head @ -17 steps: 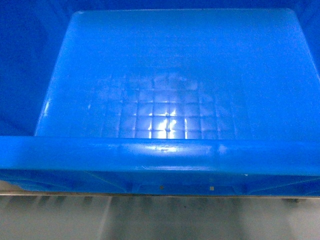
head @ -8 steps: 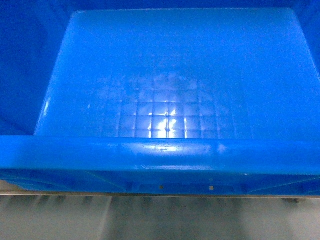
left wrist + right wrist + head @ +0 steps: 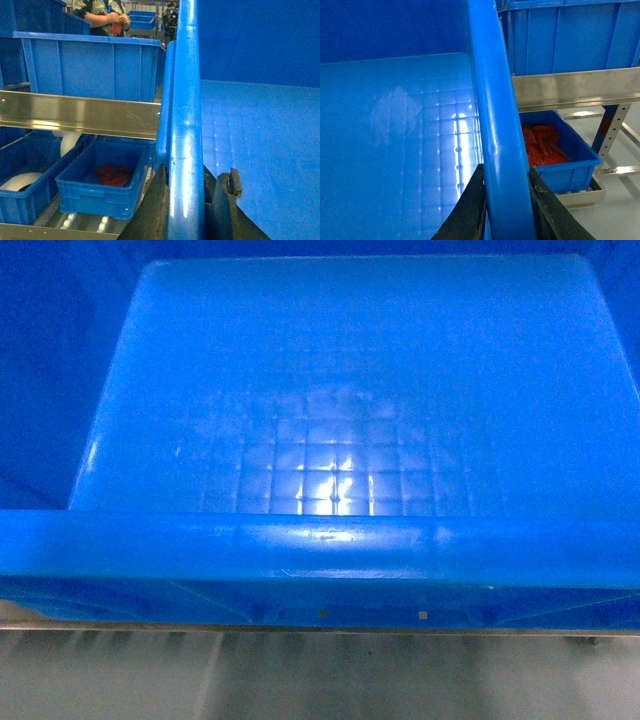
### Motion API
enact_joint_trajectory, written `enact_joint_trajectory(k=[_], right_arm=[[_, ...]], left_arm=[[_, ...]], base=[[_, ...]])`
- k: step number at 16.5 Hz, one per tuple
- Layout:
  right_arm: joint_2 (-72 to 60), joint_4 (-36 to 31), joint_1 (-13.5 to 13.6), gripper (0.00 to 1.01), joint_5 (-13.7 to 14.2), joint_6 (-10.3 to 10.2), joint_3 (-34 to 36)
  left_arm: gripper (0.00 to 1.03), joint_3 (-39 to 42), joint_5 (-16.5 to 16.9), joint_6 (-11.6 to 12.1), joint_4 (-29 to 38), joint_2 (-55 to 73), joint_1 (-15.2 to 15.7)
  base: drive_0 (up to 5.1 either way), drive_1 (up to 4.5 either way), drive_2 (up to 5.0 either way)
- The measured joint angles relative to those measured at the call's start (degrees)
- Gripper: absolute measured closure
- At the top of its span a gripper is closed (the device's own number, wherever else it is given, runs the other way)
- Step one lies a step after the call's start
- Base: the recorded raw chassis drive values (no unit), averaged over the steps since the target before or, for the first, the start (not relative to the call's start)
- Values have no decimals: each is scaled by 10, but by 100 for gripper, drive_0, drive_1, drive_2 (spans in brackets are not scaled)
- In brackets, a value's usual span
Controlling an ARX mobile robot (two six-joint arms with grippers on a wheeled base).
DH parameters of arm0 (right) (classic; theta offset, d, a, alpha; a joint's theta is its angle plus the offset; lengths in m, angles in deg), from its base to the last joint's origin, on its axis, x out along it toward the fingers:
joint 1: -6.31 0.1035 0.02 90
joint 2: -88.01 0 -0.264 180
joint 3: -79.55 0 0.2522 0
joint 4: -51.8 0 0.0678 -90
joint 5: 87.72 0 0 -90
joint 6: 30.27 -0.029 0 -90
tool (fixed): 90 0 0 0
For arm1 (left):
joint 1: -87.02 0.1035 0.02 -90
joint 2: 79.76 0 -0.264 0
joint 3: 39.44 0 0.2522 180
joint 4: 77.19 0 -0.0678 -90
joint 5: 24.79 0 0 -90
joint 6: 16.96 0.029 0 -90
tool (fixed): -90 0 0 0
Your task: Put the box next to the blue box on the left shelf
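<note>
Leftward, a steel shelf rail [image 3: 80, 114] carries a ribbed blue crate [image 3: 95, 67]; below sits a small crate of red pieces [image 3: 102, 182]. Centrally, the glossy box [image 3: 340, 440], floor faintly gridded, hangs between both arms. The left gripper [image 3: 186, 210] and right gripper [image 3: 506, 210] each pinch its thick rounded rim.

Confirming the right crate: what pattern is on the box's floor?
Faint square grid on the box; head view.

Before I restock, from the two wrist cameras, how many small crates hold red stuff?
2. One small crate sits on the lower rack left of the box; another small crate sits low, right of it. Others may be hidden.
</note>
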Motion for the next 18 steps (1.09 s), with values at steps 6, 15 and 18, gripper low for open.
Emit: enact_joint_trajectory(k=[6, 15, 18], right_arm=[[0, -2, 0, 87, 0, 0, 0], [0, 0, 0, 87, 1, 0, 0], [0, 0, 0, 87, 1, 0, 0]], left_arm=[[93, 0, 0, 1, 3, 0, 0], [93, 0, 0, 0, 2, 0, 0], [93, 0, 0, 0, 1, 0, 0]], base=[[0, 0, 0], [0, 0, 0], [0, 0, 0]])
